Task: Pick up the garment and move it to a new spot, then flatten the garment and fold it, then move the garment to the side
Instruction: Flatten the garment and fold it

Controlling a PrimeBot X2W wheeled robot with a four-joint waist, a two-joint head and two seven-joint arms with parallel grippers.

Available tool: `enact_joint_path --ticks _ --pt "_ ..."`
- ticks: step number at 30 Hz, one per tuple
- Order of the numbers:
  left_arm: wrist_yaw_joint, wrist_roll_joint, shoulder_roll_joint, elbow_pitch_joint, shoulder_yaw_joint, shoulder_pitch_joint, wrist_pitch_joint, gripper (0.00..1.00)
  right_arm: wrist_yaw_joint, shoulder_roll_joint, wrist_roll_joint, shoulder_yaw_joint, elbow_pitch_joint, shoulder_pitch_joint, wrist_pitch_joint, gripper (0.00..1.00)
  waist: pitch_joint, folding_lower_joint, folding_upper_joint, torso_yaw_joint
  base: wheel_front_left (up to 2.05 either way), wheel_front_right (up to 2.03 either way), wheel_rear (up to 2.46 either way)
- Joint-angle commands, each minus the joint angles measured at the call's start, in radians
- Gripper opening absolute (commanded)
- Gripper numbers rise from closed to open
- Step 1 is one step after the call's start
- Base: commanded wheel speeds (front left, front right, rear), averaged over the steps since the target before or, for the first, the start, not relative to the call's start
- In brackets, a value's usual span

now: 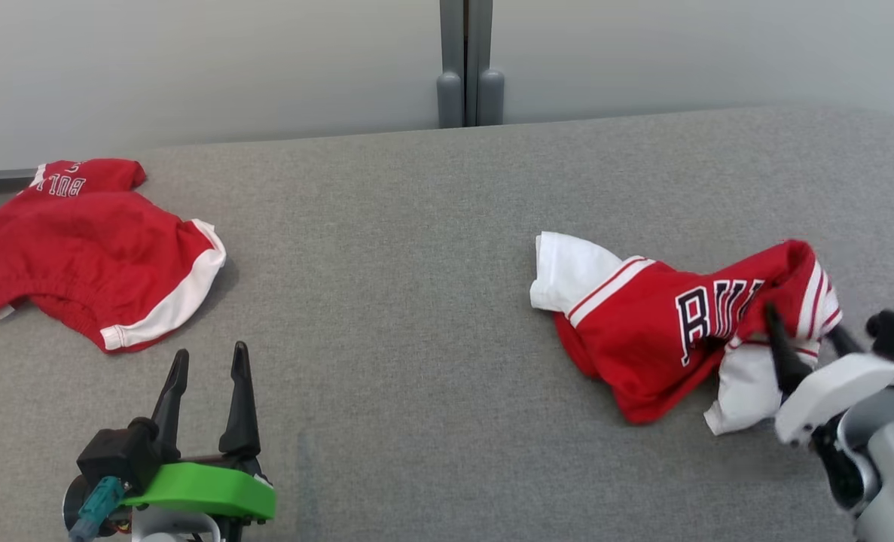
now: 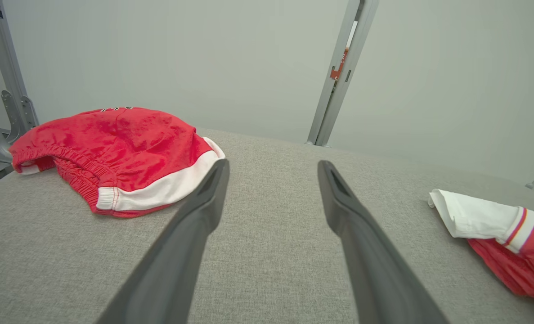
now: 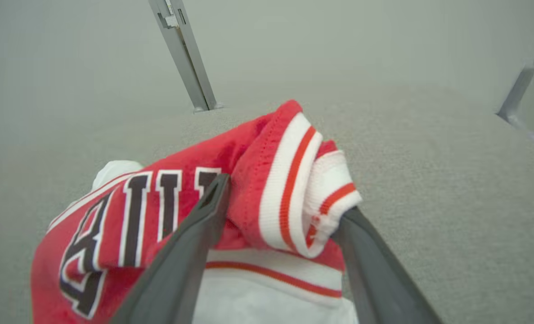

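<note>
There are two garments on the grey bench (image 1: 416,301), two claws, and one grey post (image 1: 465,60) at 12 o'clock against the wall. The first garment is a red and white jersey (image 1: 642,331), crumpled at about 3 o'clock in the head view. The second is a pair of red shorts (image 1: 85,248) with a white band, at about 9 o'clock, well apart from the jersey. The dark letters on the jersey are cut by a fold, so only "BU" and a part of a third letter can be read. The shorts touch the left edge of the head view, and their small lettering is partly hidden. The right arm is cut off by the corner at 4 o'clock. The right claw (image 1: 800,324) is at the jersey's near right end, and most of the jersey spreads from it toward 10 o'clock. In the right wrist view its fingers are apart, and a bunch of striped rib cloth sits between them, touching both. The left claw (image 1: 211,350) has its fingers apart on nothing, with the shorts near it at 11 o'clock.
</note>
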Motion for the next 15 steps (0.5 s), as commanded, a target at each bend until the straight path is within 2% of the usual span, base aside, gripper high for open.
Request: enact_joint_path --ticks 1,4,9,15 --pt "0.0 -0.008 0.003 0.0 0.0 0.017 -0.001 1.0 -0.001 0.007 -0.004 -0.001 0.003 0.026 0.031 1.0 -0.015 0.0 0.0 -0.004 0.0 0.0 0.0" --pt "0.001 -0.011 0.003 0.0 -0.004 0.021 -0.001 1.0 -0.001 0.004 -0.039 -0.015 0.031 0.066 0.118 1.0 -0.018 0.0 0.0 -0.002 0.0 0.0 0.0" --pt "0.003 -0.01 0.003 0.001 0.001 0.025 -0.001 1.0 -0.001 0.001 -0.078 -0.058 0.025 0.084 0.2 1.0 -0.023 0.0 0.0 0.002 0.0 0.0 0.0" --pt "0.003 -0.004 0.003 0.0 0.002 0.028 -0.001 1.0 -0.001 -0.017 -0.116 -0.115 -0.057 0.107 0.295 1.0 -0.027 0.0 0.0 0.006 0.0 0.0 0.0"
